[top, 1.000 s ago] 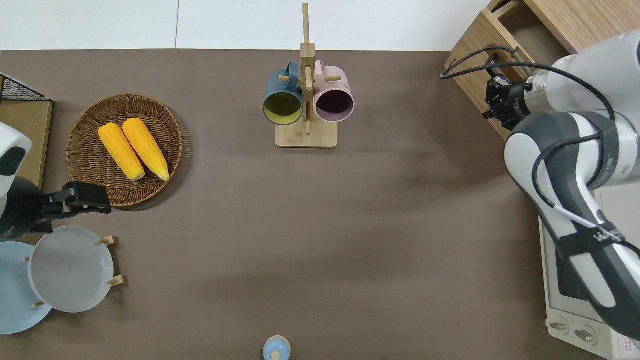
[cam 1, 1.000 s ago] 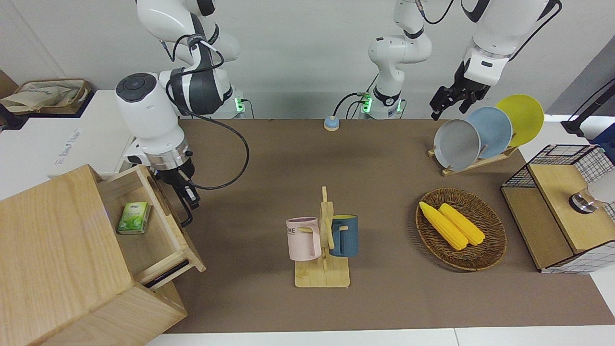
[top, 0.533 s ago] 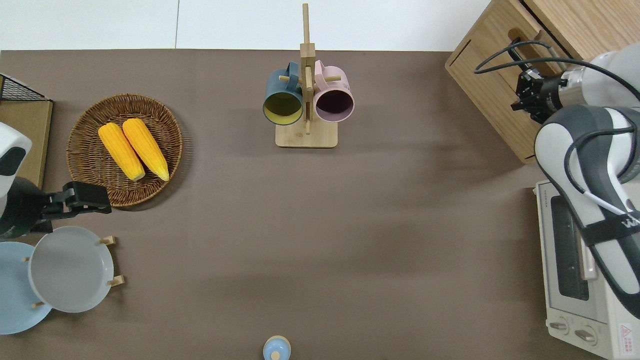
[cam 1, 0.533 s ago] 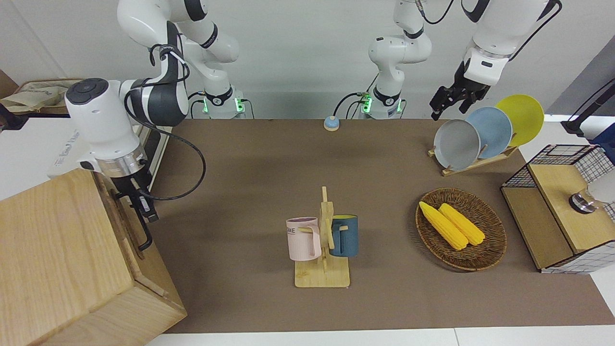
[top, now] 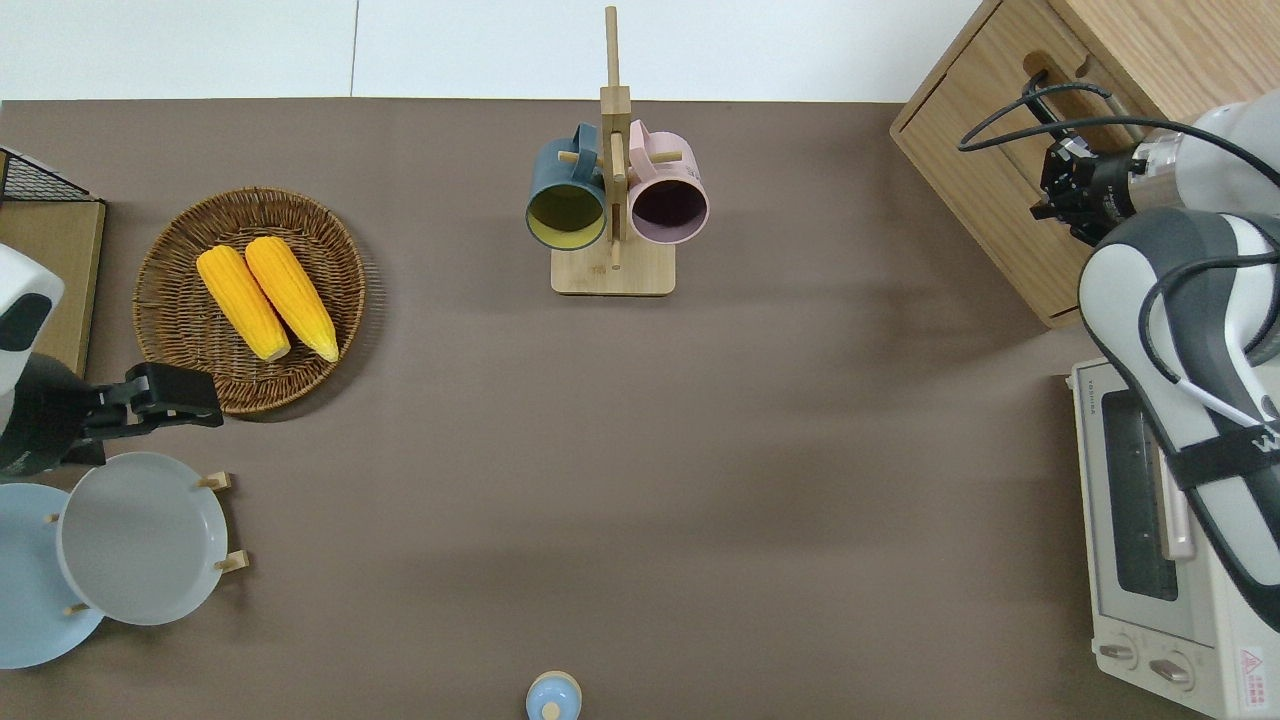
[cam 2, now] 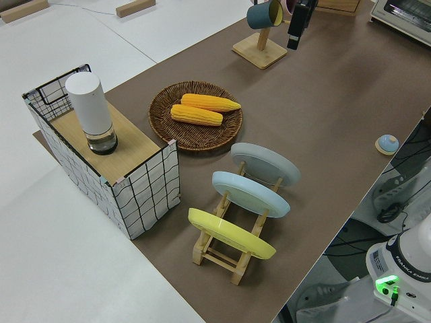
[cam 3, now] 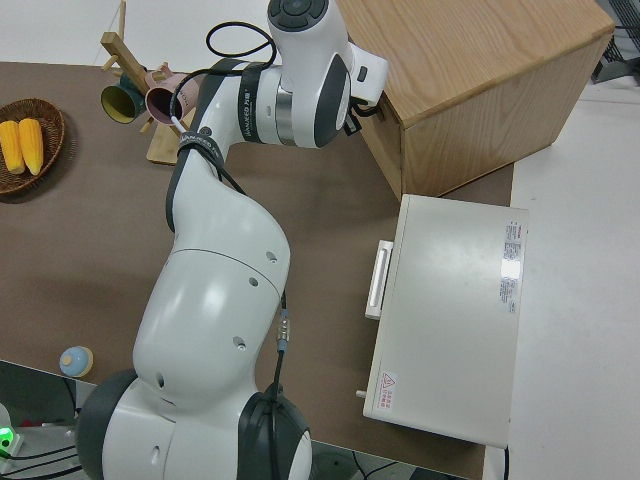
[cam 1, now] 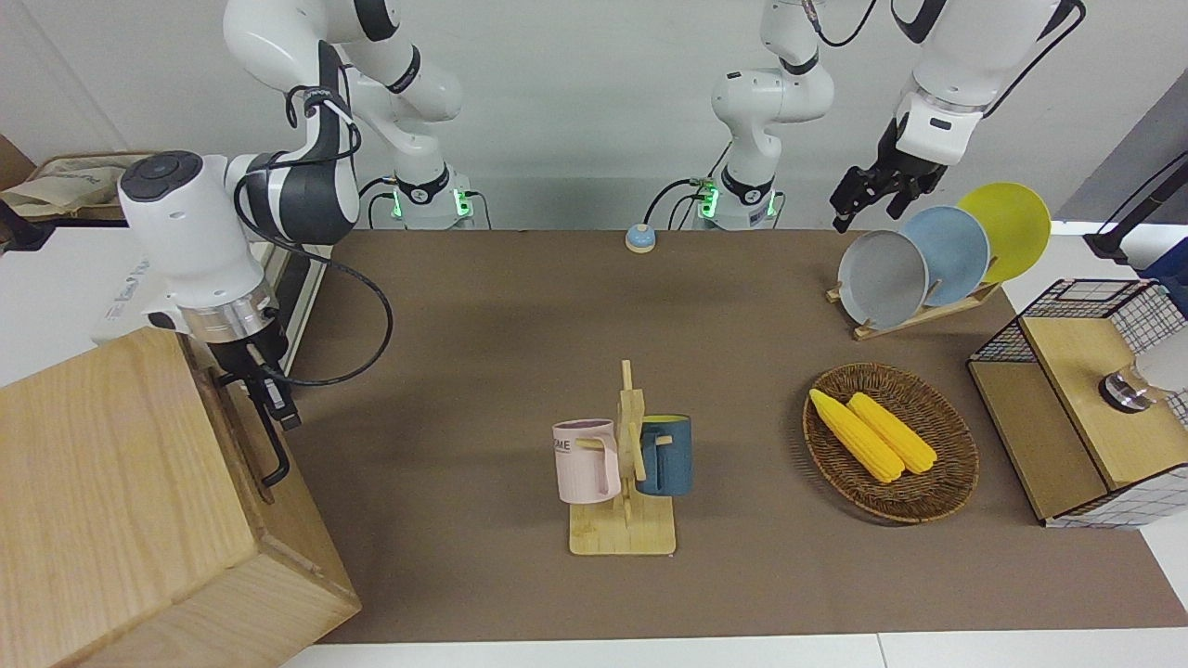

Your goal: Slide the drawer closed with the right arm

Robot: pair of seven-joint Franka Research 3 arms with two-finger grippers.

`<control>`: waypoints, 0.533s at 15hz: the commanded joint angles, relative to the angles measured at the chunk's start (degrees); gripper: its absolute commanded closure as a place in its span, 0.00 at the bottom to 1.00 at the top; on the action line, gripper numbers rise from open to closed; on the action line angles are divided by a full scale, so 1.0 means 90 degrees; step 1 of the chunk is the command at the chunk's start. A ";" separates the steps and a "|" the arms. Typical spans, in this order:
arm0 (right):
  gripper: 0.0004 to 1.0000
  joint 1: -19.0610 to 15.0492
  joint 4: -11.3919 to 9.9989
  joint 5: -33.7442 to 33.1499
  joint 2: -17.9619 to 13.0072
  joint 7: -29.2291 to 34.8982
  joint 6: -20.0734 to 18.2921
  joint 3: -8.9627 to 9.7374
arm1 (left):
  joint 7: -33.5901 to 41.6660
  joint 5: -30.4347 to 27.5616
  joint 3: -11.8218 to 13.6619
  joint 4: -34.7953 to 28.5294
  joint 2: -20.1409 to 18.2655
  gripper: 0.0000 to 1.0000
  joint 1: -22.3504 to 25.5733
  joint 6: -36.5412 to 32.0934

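Observation:
The light-wood drawer point(cam 1: 243, 464) with its black bar handle point(cam 1: 269, 445) sits pushed in, flush with the front of the big wood cabinet point(cam 1: 102, 482) at the right arm's end of the table. Nothing of its inside shows. My right gripper point(cam 1: 271, 404) is at the handle, against the drawer front; in the overhead view the gripper point(top: 1062, 185) is beside the drawer front point(top: 1070, 75). It does not grip the handle. The left arm is parked, its gripper point(cam 1: 858, 199) empty.
A white toaster oven point(top: 1170, 540) stands beside the cabinet, nearer to the robots. A mug rack point(cam 1: 624, 473) stands mid-table. A wicker basket point(cam 1: 947, 482) with two corn cobs, a plate rack point(cam 1: 937, 255) and a wire-and-wood box point(cam 1: 1086, 399) are toward the left arm's end.
One second ago the drawer stood open with a green box inside. My right gripper has pushed it into the cabinet, and it is shut now. The left arm has not moved.

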 commanded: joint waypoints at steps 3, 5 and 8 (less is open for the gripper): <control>1.00 0.0151 -0.0049 -0.0389 -0.0061 -0.0407 0.0094 0.0061 | 0.0056 -0.0006 0.0028 0.0024 -0.0053 0.01 -0.0007 -0.0108; 1.00 0.0414 -0.0350 -0.0389 -0.0353 -0.0728 -0.0014 0.0042 | 0.0056 -0.0006 0.0028 0.0024 -0.0053 0.01 -0.0007 -0.0099; 0.94 0.0893 -0.0771 -0.0399 -0.0755 -0.1352 -0.0218 -0.0104 | 0.0056 -0.0006 0.0028 0.0024 -0.0053 0.01 -0.0007 -0.0099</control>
